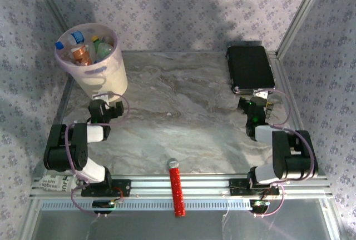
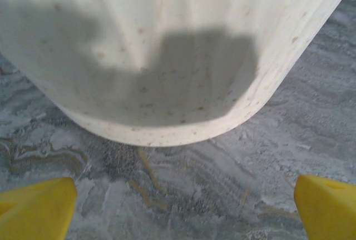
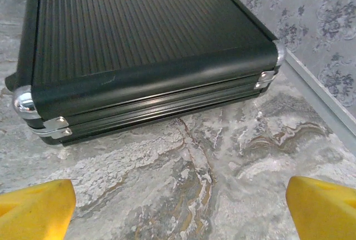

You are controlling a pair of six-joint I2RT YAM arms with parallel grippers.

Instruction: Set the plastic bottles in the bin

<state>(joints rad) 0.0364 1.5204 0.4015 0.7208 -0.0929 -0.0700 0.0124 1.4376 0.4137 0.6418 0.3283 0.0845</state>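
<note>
The bin [image 1: 108, 76], a pale pink-and-cream bucket, stands at the table's far left corner. Several plastic bottles [image 1: 83, 51] stand inside it, with blue, white and green caps showing above the rim. My left gripper [image 1: 105, 98] sits low on the table just in front of the bin's base. In the left wrist view the bin's wall [image 2: 167, 40] looms close ahead, and the left gripper [image 2: 183, 212] is open with bare marble between its yellow fingertips [image 2: 39, 206]. My right gripper [image 1: 260, 96] is open at the far right, with nothing between its fingertips [image 3: 325, 206].
A flat black case [image 1: 250, 66] lies at the far right corner, its ribbed lid [image 3: 144, 34] right ahead of the right gripper [image 3: 181, 209]. A red ribbed cylinder [image 1: 177, 190] rests across the front rail. Patterned walls close in the back and both sides.
</note>
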